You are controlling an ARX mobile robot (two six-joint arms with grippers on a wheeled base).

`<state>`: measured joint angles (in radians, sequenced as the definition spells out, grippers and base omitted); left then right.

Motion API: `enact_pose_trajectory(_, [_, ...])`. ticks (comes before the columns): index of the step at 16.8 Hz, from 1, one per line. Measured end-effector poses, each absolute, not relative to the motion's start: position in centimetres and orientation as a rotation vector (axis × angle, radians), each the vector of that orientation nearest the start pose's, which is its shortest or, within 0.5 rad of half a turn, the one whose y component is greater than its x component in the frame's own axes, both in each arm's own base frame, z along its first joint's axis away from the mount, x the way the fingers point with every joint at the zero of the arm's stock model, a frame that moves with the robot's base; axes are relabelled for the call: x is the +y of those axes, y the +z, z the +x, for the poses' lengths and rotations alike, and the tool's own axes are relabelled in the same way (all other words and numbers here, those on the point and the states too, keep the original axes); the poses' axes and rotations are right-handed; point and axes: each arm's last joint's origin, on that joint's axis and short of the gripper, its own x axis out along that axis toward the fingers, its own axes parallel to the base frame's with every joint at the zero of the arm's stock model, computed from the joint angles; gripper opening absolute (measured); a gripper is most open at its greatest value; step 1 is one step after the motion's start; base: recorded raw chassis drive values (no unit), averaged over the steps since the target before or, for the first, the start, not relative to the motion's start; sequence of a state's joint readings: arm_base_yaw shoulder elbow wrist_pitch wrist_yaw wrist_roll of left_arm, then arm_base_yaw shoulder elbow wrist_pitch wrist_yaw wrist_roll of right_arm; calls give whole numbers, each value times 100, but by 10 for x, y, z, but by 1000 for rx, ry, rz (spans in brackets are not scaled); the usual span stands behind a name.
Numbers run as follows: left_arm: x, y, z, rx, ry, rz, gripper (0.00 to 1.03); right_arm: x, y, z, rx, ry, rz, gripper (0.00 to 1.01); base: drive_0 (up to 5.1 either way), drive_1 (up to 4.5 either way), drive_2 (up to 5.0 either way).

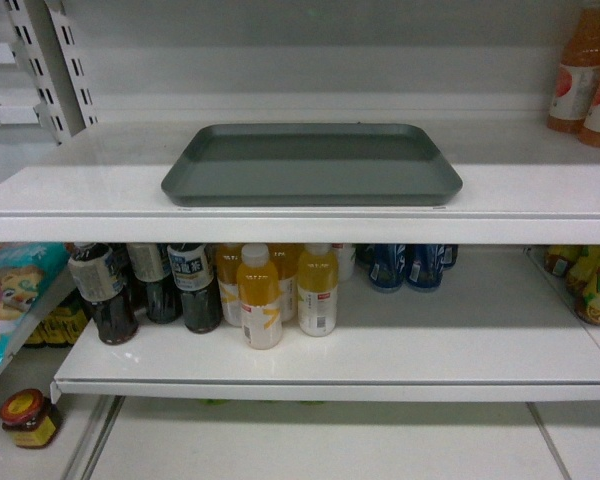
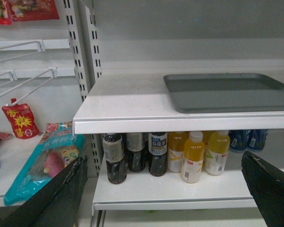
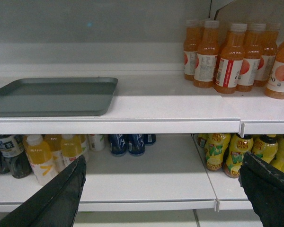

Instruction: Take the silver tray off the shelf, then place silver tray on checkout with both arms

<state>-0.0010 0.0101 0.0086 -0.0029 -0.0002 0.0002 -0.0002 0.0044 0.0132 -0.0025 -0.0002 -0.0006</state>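
Observation:
The silver tray (image 1: 311, 163) lies flat on the upper white shelf (image 1: 540, 190), its front rim close to the shelf lip. It also shows in the left wrist view as the tray (image 2: 227, 91) at upper right, and in the right wrist view as the tray (image 3: 52, 96) at left. My left gripper (image 2: 163, 189) is open, in front of the shelf (image 2: 128, 101), holding nothing. My right gripper (image 3: 163, 189) is open too, before the shelf (image 3: 180, 111), empty. Neither gripper appears in the head view. The checkout is out of view.
Orange drink bottles (image 3: 227, 56) stand on the upper shelf right of the tray. Dark and yellow bottles (image 1: 260, 295) and blue cans (image 1: 405, 265) fill the lower shelf board (image 1: 430, 350). Snack bags (image 2: 47, 156) and wire hooks (image 2: 19, 78) are at the left. A jar (image 1: 27, 417) sits low left.

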Motion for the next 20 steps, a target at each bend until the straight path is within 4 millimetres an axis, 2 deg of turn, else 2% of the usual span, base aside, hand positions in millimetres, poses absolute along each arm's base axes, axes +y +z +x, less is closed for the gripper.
enact_pose_trajectory(16, [0,165,98,10,-1,0,98,0,167,97,-3,0,-1,98,1,421,-419])
enact_pose_trajectory(20, [0,165,98,5,0,0,98,0,167,97,-5,0,-1,98,0,0,0])
